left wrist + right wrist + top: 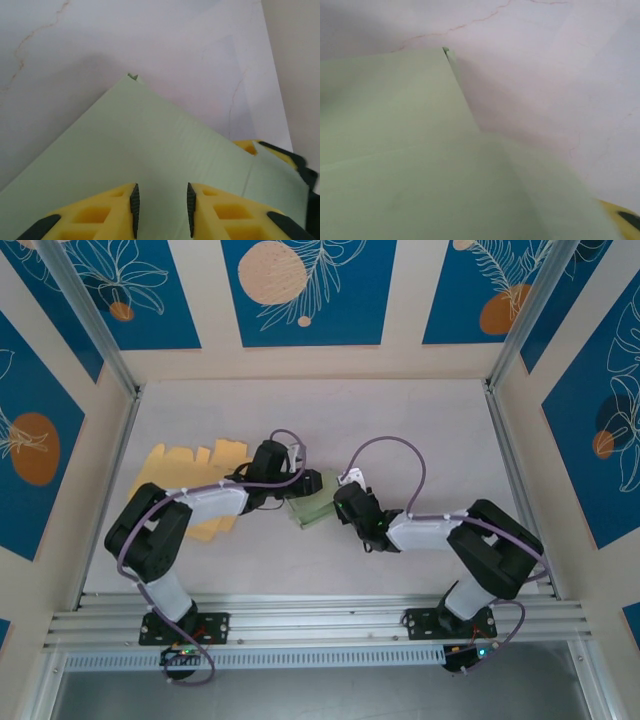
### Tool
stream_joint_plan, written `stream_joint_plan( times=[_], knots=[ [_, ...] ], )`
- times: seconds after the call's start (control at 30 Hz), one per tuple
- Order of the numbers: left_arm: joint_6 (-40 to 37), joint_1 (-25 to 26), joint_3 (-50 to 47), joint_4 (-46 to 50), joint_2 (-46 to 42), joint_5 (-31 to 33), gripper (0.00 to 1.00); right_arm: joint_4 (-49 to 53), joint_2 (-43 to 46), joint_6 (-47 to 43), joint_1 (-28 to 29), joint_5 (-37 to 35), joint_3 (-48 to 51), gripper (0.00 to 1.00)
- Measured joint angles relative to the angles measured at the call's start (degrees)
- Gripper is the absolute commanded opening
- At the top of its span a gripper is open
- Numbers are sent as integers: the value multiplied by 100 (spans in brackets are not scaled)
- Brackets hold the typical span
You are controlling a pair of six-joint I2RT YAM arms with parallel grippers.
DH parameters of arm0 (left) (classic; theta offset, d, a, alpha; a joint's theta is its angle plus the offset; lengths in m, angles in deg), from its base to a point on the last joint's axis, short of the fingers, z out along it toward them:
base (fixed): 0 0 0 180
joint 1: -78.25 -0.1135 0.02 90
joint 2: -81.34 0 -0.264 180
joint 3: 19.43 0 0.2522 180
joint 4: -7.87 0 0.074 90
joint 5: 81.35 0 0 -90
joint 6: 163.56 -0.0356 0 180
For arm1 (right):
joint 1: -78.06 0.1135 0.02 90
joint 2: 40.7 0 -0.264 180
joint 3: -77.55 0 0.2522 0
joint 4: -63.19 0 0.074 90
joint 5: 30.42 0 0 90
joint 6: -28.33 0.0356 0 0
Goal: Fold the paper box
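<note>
Top external | mid-fold, we reckon | left gripper (pixel 309 484) 12 o'clock of paper box (pixel 312 511), jaws slightly apart | right gripper (pixel 345 503) at 3, grip unclear | next: pinch wall

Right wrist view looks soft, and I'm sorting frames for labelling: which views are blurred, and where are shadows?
Right wrist: the green box is blurred, too close, casting a soft shadow on the table; left wrist: box sharper, its ribbing visible; top external: evenly lit and sharp.
</note>
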Motion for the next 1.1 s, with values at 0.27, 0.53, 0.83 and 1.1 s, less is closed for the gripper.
stream_joint_plan(
  times=[0.27, 0.53, 0.83, 1.1],
  knots=[
    [87, 0, -136, -450, 61, 70, 30, 658, 584, 127, 293, -267, 2, 67],
    [81, 0, -146, -568, 208, 129, 28, 1919, 1357, 498, 844, -592, 0, 72],
    [39, 0, -236, -686, 264, 212, 28, 3650, 2446, 1095, 890, -494, -675, 76],
    [-138, 0, -321, -922, 398, 249, 30, 3993, 2048, 1217, -828, 1064, -1604, 72]
  ],
)
